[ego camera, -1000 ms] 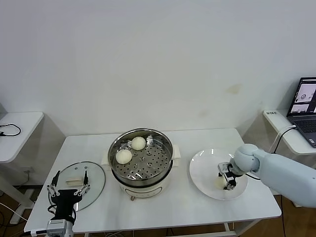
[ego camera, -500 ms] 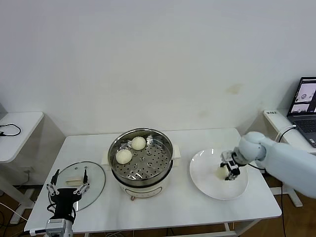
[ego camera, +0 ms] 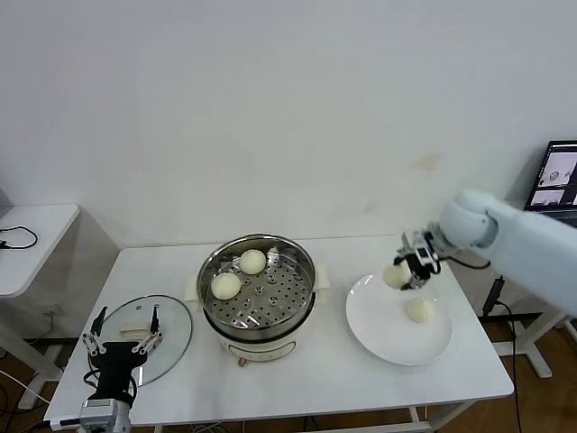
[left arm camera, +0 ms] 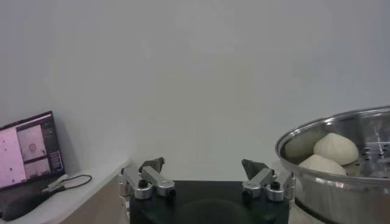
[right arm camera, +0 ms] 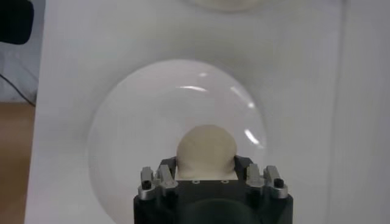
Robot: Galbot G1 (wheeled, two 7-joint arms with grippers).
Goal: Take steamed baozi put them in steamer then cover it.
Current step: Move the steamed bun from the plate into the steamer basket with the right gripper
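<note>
A robotics lab or test room, not a kitchen: a plain white table [ego camera: 297, 379] stands against a bare white wall [ego camera: 270, 108], with cooking props laid out on it, and a laptop [ego camera: 561, 176] showing camera feeds sits on a side desk [ego camera: 25, 236] to the right

Plain white wall [ego camera: 270, 108], white table [ego camera: 297, 379], side desks [ego camera: 32, 239], open laptop [ego camera: 559, 176] at right.

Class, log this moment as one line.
right gripper: lifting baozi | steamer: two inside | plate: one left | left gripper: idle
</note>
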